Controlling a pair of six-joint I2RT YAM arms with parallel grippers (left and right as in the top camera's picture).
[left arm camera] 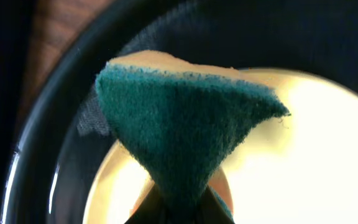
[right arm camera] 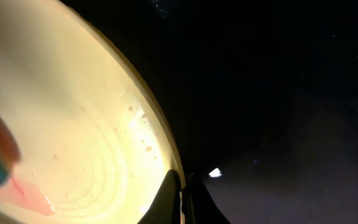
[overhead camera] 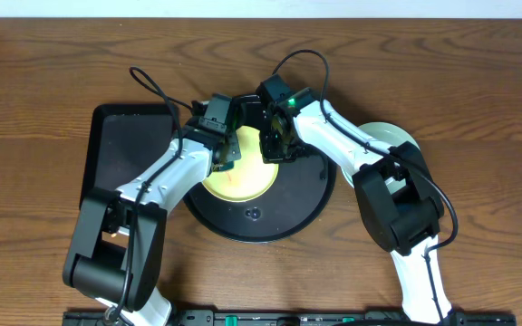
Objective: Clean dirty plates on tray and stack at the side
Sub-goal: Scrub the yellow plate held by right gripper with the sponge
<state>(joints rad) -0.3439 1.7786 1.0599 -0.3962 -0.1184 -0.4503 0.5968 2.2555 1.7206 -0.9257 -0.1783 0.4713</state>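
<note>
Furthest left on the wooden table [overhead camera: 34,81] lies the rectangular black tray [overhead camera: 125,145], with the left arm reaching across its near corner. The left gripper [left arm camera: 179,210] is closed tight on a green scouring sponge [left arm camera: 185,118]. It pinches the sponge at its narrow end, so the pad fans out above the fingers, with a tan layer showing on the far side. Below the sponge is the pale yellow plate [overhead camera: 243,181], which sits in the round black tray [overhead camera: 302,204], toward the tray's left and far side. A red smear [right arm camera: 30,194] marks the plate's middle, with small droplets and ringed streaks of wet around it. The right gripper [right arm camera: 181,186] has its jaws pressed together at the plate's right rim and appears to nip the edge between them. Further right, outside the round tray and partly hidden by the right arm, a light turquoise plate [overhead camera: 390,136] rests on the table.
</note>
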